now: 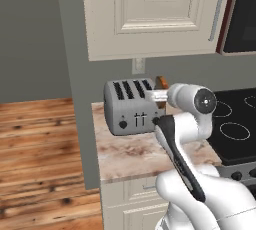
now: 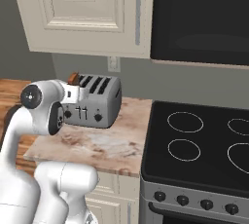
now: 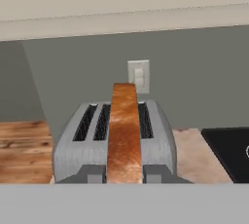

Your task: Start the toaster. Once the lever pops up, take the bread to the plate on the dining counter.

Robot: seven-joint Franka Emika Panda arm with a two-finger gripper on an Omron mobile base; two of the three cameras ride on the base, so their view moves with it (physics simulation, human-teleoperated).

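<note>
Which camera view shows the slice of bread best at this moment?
The hand view: the tan-brown bread slice stands edge-on, tall and centred, in front of the boxy grey-silver toaster. The left base view and right base view each show just a small brown corner of it behind the arm.

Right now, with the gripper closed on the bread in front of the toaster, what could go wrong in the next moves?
1. The gripper holds the bread only by its narrow edge, so a fast swing might let the slice slip or twist.
2. The bread hangs in front of the toaster; a forward move without more lift could knock it on the casing.
3. The upper cabinet sits close above, so lifting too high risks a knock.
</note>
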